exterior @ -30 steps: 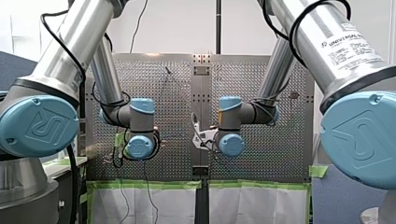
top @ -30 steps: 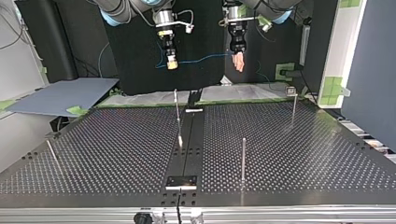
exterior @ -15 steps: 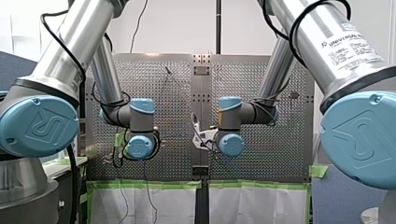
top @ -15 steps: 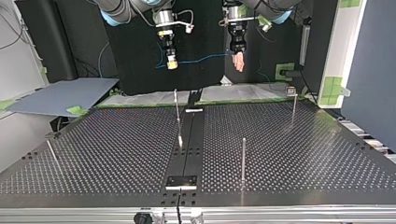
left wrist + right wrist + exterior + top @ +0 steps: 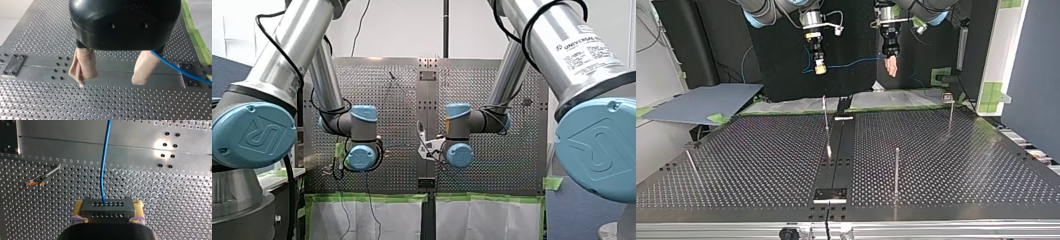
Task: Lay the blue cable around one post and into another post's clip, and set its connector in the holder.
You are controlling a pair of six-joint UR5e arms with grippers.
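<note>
The blue cable [image 5: 851,63] hangs in the air past the far edge of the table [image 5: 961,165] in the top view, strung between both arms and well apart from every post. Its dark connector [image 5: 107,207] is pinched between the yellow pads of my right gripper [image 5: 108,211]. My left gripper [image 5: 110,81] has its beige fingers [image 5: 84,65] spread, and the cable passes just beside one of them, unclamped. Routing looks not yet begun; the carry is in hand. The next move calls for bringing the cable down around one post [image 5: 896,170] without snagging.
</note>
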